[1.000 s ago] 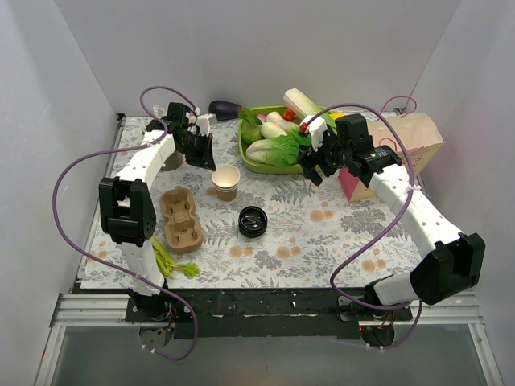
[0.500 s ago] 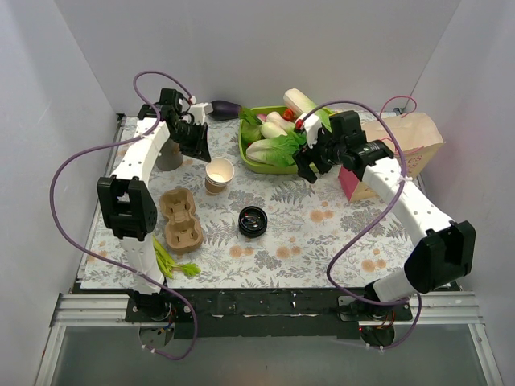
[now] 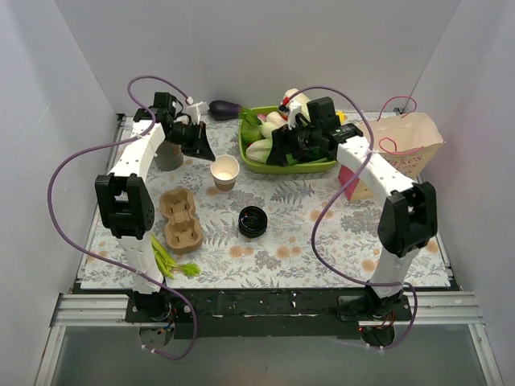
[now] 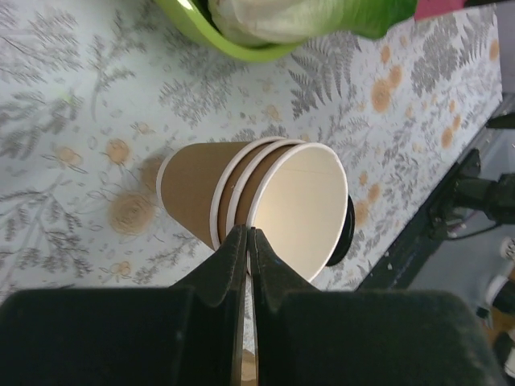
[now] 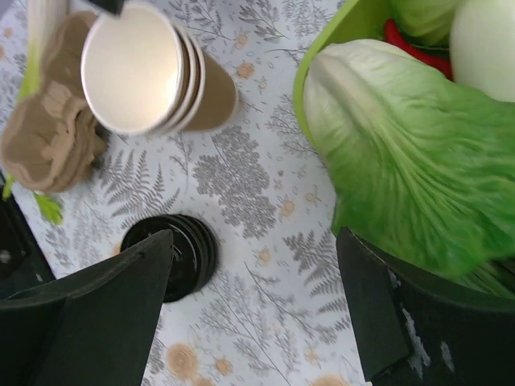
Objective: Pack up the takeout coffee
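A nested stack of tan paper cups (image 3: 224, 171), cream inside, hangs open-topped above the floral mat; it also shows in the left wrist view (image 4: 265, 201) and the right wrist view (image 5: 153, 72). My left gripper (image 3: 206, 153) (image 4: 247, 233) is shut, its tips pinching the stack's near rim. A stack of black lids (image 3: 253, 220) (image 5: 173, 257) lies apart on the mat, in front of the cups. My right gripper (image 3: 278, 149) (image 5: 253, 281) is open wide and empty. It hovers at the green bowl's front edge, right of the cups.
A brown pulp cup tray (image 3: 179, 219) lies left of the lids, with green stalks (image 3: 173, 264) beside it. A grey cup (image 3: 169, 155) stands under the left arm. A green bowl (image 3: 278, 167) of vegetables, an eggplant (image 3: 224, 107) and a paper bag (image 3: 410, 145) sit at the back.
My right arm has swung left, from right of the green bowl to its front edge near the cups. The cup stack has shifted slightly up with my left gripper.
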`<action>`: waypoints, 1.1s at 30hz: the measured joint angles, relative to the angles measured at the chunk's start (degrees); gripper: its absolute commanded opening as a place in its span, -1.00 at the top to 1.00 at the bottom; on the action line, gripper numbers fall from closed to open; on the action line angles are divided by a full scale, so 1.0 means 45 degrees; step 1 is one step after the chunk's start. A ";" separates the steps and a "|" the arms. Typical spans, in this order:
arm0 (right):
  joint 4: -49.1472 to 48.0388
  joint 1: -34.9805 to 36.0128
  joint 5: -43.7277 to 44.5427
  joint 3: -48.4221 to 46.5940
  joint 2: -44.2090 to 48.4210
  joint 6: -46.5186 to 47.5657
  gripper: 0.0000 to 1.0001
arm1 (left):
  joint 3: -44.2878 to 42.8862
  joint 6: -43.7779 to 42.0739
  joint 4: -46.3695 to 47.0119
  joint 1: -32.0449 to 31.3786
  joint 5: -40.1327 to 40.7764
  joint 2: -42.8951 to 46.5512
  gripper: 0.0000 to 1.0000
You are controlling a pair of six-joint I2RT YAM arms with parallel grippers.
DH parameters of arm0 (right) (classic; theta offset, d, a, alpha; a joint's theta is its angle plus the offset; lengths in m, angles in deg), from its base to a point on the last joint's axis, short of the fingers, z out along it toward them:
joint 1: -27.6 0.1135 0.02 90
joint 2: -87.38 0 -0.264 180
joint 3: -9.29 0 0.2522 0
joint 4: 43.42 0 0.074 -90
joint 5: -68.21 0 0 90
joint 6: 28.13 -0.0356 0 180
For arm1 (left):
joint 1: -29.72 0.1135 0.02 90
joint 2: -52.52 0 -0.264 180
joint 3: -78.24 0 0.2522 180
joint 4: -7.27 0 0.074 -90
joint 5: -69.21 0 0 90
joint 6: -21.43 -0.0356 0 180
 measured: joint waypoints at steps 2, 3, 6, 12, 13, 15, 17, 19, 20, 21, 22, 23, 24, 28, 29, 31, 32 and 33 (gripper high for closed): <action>-0.0233 0.0073 -0.0452 -0.0418 -0.0860 -0.0699 -0.80 | 0.0879 -0.0117 0.0248 0.0000 -0.0447 0.0010 1.00; -0.0369 0.0117 -0.0690 -0.0578 -0.1258 -0.1001 -0.80 | 0.1302 -0.0199 0.0287 0.0000 -0.0636 0.0010 1.00; -0.0617 0.0277 -0.1418 -0.0782 -0.2229 -0.1695 -0.79 | 0.2152 -0.0345 0.0423 -0.0039 -0.0991 0.0039 1.00; -0.0928 0.0685 -0.2759 -0.1049 -0.3075 -0.2579 -0.47 | 0.2297 -0.0340 0.0675 -0.0073 -0.1146 0.0170 1.00; -0.0923 0.0792 -0.2783 -0.1331 -0.3201 -0.2613 -0.43 | 0.2297 -0.0325 0.0690 -0.0073 -0.1146 0.0214 1.00; -0.0835 0.1069 -0.2482 -0.2025 -0.3483 -0.2584 -0.25 | 0.2297 -0.0277 0.0724 -0.0073 -0.1156 0.0296 1.00; -0.0835 0.1404 -0.1972 -0.2574 -0.3648 -0.2531 -0.18 | 0.2327 -0.0194 0.0758 -0.0073 -0.1156 0.0379 1.00; -0.0801 0.1715 -0.1336 -0.2919 -0.3682 -0.2569 -0.12 | 0.2399 -0.0146 0.0845 -0.0087 -0.1141 0.0452 1.00; -0.0797 0.1870 -0.1112 -0.3011 -0.3691 -0.2574 -0.11 | 0.2448 -0.0126 0.0879 -0.0092 -0.1137 0.0476 1.00; -0.0782 0.2006 -0.0918 -0.3065 -0.3706 -0.2569 -0.10 | 0.2492 -0.0092 0.0913 -0.0097 -0.1127 0.0481 1.00; -0.0782 0.2118 -0.0782 -0.3070 -0.3721 -0.2574 -0.09 | 0.2550 -0.0049 0.0933 -0.0112 -0.1088 0.0481 1.00; -0.0748 0.2195 -0.0665 -0.3070 -0.3745 -0.2569 -0.08 | 0.2584 -0.0034 0.0957 -0.0117 -0.1083 0.0481 1.00; -0.0695 0.2259 -0.0539 -0.3070 -0.3793 -0.2565 -0.05 | 0.2628 0.0015 0.0971 -0.0121 -0.1078 0.0491 1.00; -0.0466 0.2365 -0.0034 -0.3070 -0.4022 -0.2555 0.06 | 0.2681 0.0151 0.1020 -0.0131 -0.1039 0.0500 1.00; -0.0427 0.2395 0.0170 -0.3075 -0.4099 -0.2545 0.07 | 0.2681 0.0175 0.1035 -0.0131 -0.1044 0.0510 1.00; -0.0340 0.2448 0.0500 -0.3089 -0.4255 -0.2531 0.11 | 0.2681 0.0238 0.1059 -0.0141 -0.1044 0.0529 1.00; -0.0277 0.2463 0.0602 -0.3099 -0.4323 -0.2531 0.14 | 0.2681 0.0248 0.1064 -0.0141 -0.1039 0.0539 1.00; -0.0209 0.2482 0.0680 -0.3133 -0.4381 -0.2535 0.21 | 0.2681 0.0282 0.1073 -0.0141 -0.1044 0.0549 1.00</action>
